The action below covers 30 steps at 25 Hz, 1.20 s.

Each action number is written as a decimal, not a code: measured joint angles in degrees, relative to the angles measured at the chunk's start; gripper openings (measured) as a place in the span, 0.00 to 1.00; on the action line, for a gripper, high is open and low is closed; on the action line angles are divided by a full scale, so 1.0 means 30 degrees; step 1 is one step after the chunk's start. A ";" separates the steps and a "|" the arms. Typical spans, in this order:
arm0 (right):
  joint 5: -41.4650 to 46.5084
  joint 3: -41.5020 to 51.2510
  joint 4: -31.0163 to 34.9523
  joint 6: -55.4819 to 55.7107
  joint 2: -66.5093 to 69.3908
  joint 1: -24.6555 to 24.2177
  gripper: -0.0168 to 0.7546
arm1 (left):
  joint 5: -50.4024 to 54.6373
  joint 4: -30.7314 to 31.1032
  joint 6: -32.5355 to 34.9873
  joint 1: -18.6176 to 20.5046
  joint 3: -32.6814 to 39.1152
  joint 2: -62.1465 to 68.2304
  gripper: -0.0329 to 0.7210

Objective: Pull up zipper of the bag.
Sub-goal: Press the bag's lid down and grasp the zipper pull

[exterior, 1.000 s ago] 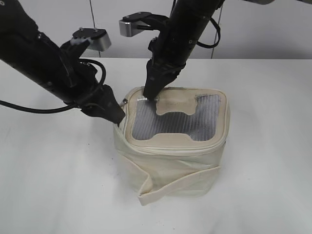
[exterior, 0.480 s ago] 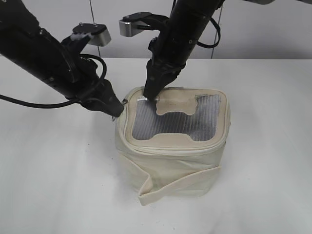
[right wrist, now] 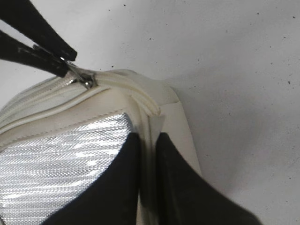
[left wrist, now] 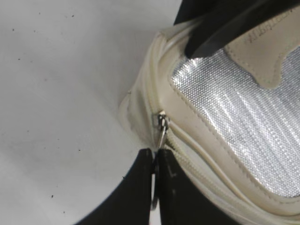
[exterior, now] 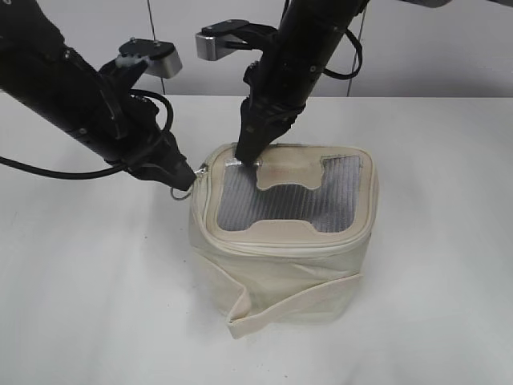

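The bag (exterior: 284,237) sits mid-bench (exterior: 88,305). At its left corner the left pincer (left wrist: 153,157) clamps the zipper (left wrist: 187,159) pull's tab — the right pincer (right wrist: 146,154) pinches the lid's rear rim.

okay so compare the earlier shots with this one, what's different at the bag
The left gripper has closed on the ringed zipper pull at the bag's left corner and drawn back slightly leftward; a second ago its jaws were open beside that corner. The right gripper stays clamped on the lid rim, and the bag and its strap lie as before.
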 joint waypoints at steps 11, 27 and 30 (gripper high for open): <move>0.0000 0.0000 -0.0043 0.0487 0.0000 0.0034 0.11 | 0.2335 0.0506 0.0000 0.0022 -0.0027 0.0000 0.05; 0.0014 0.0000 -0.0250 0.1022 -0.0016 0.0130 0.11 | 0.6442 0.0709 -0.1617 -0.0729 -0.0045 -0.0449 0.05; 0.0014 0.0000 -0.0283 0.1113 -0.0047 0.0130 0.11 | 0.6561 0.1010 -0.2202 -0.1059 -0.0045 -0.1027 0.05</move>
